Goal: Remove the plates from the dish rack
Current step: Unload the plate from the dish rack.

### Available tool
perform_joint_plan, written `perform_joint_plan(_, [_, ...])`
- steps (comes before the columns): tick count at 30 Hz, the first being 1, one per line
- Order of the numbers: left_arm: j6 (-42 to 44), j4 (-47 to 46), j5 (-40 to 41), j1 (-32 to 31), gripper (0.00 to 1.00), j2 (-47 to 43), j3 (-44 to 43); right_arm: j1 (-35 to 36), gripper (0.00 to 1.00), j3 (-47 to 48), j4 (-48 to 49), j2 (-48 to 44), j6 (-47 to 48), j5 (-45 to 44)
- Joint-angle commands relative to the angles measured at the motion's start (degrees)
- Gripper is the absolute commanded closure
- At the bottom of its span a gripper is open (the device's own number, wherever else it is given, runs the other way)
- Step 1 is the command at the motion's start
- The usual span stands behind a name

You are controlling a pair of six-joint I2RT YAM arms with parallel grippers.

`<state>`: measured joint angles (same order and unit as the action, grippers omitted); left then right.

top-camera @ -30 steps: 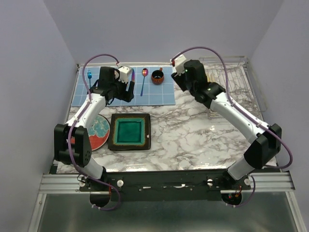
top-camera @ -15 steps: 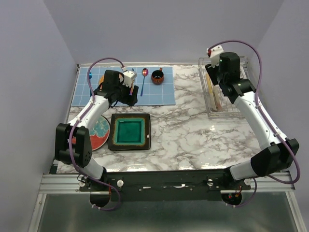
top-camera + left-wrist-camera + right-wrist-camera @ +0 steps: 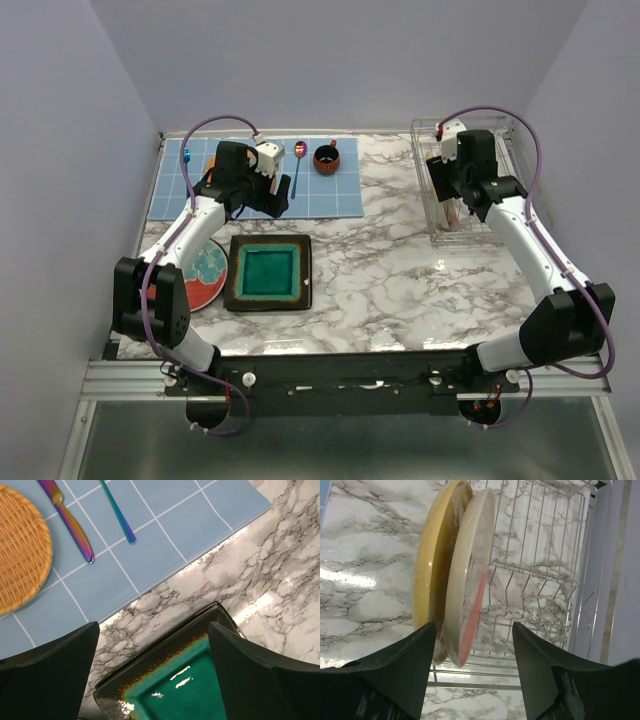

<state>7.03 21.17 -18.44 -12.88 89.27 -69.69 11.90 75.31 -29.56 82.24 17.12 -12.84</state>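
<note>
With left gripper point(image 3: 152, 645) and right gripper point(image 3: 472, 632) spread empty, 2 plates point(image 3: 268, 272) lay near the table's point(image 3: 390, 280) left edge, 2 stood in the dish rack point(image 3: 535, 570).

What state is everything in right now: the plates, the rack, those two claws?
square teal plate, flat on the table
red round plate, flat beside it
yellow plate, on edge in the dish rack
cream plate, on edge beside it
dish rack, holding those two plates
left gripper, open above the square teal plate
right gripper, open, facing the two racked plates
</note>
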Motion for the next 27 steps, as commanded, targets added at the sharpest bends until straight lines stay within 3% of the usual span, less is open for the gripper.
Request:
perform_joint_plan(1, [1.1, 0.4, 0.2, -0.3, 0.01, -1.1, -1.7, -0.4, 0.29, -1.7, 1.7, -0.9, -2.9, 3.6])
perform_joint_plan(19, [1.8, 0.4, 1.2, -0.3, 0.01, -2.2, -0.9, -2.1, 0.37, -2.7, 5.7, 4.5, -3.8, 5.6])
perform_joint_plan(26, [1.9, 0.4, 1.7, -0.3, 0.01, -2.4, -0.4, -2.9, 0.55, -2.0, 5.5, 7.1, -5.3, 9.1])
perform_joint_plan(27, [2.1, 0.4, 1.7, -0.3, 0.01, -2.4, -0.4, -3.0, 0.63, -2.0, 5.6, 7.2, -5.4, 9.5])
